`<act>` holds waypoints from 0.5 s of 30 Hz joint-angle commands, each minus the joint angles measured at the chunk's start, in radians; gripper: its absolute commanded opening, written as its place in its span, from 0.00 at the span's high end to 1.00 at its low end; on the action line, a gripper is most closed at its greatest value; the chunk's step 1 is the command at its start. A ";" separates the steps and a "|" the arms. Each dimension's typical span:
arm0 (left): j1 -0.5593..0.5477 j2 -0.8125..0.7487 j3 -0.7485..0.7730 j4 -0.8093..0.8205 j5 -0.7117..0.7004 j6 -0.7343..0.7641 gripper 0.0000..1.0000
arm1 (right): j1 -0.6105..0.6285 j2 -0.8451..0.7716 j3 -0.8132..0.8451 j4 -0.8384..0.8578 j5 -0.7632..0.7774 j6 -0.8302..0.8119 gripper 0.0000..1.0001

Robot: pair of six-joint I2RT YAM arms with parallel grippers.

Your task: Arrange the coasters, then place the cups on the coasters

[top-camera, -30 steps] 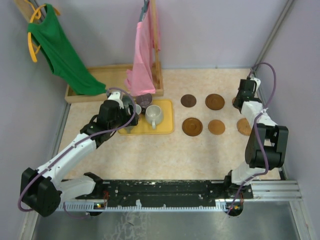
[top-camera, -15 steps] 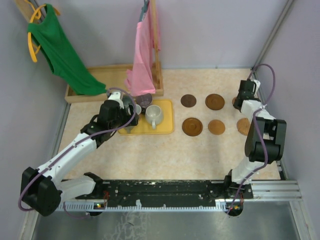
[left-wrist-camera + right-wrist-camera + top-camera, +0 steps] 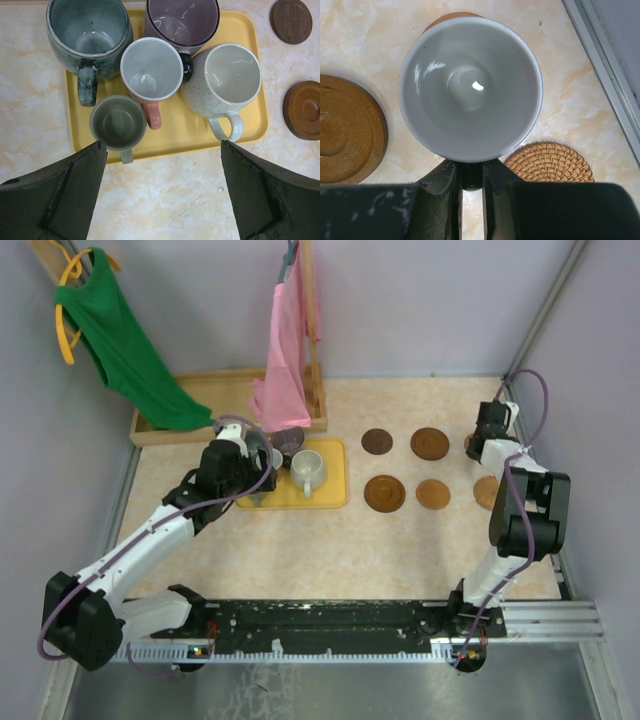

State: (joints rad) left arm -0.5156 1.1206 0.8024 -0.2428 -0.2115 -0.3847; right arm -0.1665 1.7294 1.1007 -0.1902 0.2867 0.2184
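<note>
The right arm (image 3: 512, 478) has folded tighter, its elbow (image 3: 528, 522) shifting left and toward the far side, while the right gripper (image 3: 490, 430) and its cup (image 3: 470, 85) have edged slightly left.

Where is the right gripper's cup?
Right wrist view: the pale cup hangs over a tan coaster near the table's right edge, with a brown coaster and a woven coaster beside it.

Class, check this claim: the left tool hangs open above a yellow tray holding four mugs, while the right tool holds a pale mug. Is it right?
Not quite. The yellow tray holds five mugs, not four, as the left wrist view shows. The rest stands: the left tool hangs open above it, and the right tool holds a pale mug.
</note>
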 commanded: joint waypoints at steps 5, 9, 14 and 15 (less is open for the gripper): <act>-0.002 0.018 0.017 0.014 -0.005 0.000 0.00 | -0.012 -0.022 0.042 0.129 0.027 -0.038 1.00; -0.002 0.018 0.018 0.012 -0.008 0.001 0.00 | -0.011 -0.018 0.031 0.163 0.008 -0.060 1.00; -0.002 0.015 0.018 0.007 -0.016 0.000 0.00 | -0.028 -0.025 0.016 0.196 -0.030 -0.078 1.00; -0.001 0.015 0.019 0.007 -0.018 0.000 0.00 | -0.033 -0.026 0.011 0.201 -0.041 -0.082 1.00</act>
State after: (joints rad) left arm -0.5152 1.1343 0.8024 -0.2432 -0.2157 -0.3847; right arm -0.1692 1.7294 1.1000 -0.1154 0.2699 0.1642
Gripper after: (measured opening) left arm 0.997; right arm 0.134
